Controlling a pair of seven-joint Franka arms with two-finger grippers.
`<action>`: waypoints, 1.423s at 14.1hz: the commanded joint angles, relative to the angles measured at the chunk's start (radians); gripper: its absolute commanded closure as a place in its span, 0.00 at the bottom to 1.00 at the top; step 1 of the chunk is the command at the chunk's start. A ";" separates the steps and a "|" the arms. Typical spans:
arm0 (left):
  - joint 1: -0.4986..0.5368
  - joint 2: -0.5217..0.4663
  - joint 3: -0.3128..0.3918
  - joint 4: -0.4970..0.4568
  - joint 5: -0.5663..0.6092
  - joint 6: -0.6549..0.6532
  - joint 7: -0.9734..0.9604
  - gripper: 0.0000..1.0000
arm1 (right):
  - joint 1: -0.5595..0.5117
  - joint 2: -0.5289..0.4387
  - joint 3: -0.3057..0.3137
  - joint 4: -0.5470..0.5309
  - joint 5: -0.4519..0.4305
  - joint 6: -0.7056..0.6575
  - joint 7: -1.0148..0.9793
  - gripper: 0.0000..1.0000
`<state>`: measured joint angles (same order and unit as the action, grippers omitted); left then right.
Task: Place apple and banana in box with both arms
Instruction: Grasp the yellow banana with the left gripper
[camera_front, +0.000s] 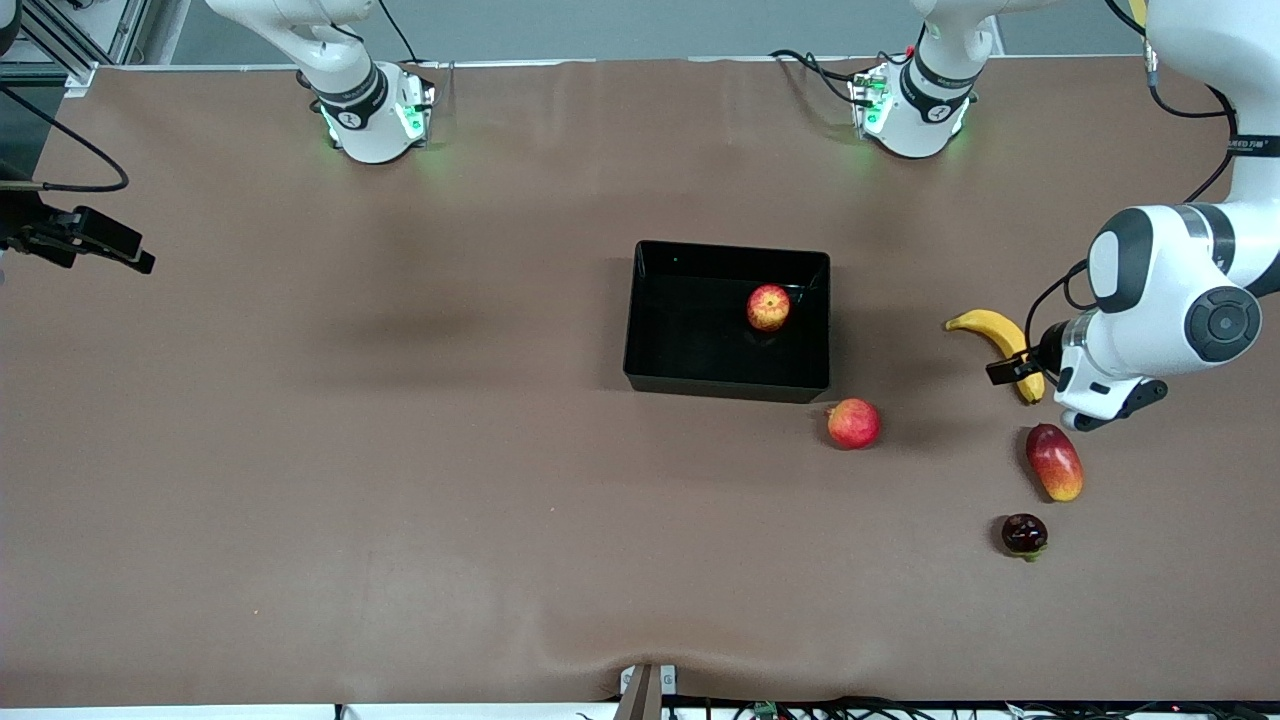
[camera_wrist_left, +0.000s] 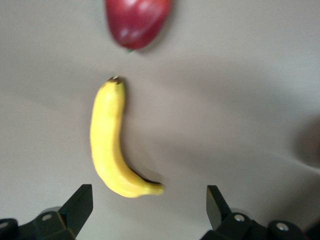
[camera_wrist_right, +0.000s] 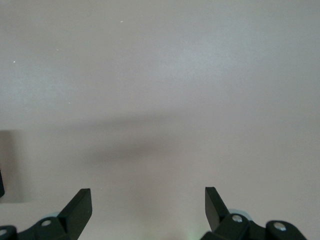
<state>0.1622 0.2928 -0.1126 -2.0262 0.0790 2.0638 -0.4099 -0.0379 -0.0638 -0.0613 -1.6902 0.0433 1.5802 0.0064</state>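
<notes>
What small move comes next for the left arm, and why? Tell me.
Probably lower the open left gripper onto the banana and close. The apple already sits in the box, while the banana lies on the table under that gripper; the right gripper waits open.

Robotics lab: two bench-mounted arms (camera_front: 1160, 310), cabling (alu framing at edge), brown mat (camera_front: 400, 450).

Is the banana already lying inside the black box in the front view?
No: the banana lies on the table toward the left arm's end, apart from the box, which holds only the apple.
</notes>
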 joint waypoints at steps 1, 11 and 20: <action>0.045 -0.029 -0.013 -0.145 0.070 0.141 -0.001 0.00 | 0.055 -0.002 0.003 0.033 -0.013 -0.019 0.004 0.00; 0.147 0.097 -0.013 -0.241 0.163 0.368 -0.001 0.15 | 0.038 0.047 -0.015 0.086 -0.014 -0.046 -0.029 0.00; 0.149 -0.013 -0.155 -0.188 0.168 0.259 -0.003 1.00 | 0.059 0.059 -0.009 0.076 -0.034 -0.109 -0.060 0.00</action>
<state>0.3006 0.3505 -0.2097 -2.2360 0.2236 2.4000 -0.4094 0.0196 -0.0103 -0.0717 -1.6330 0.0313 1.4735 -0.0462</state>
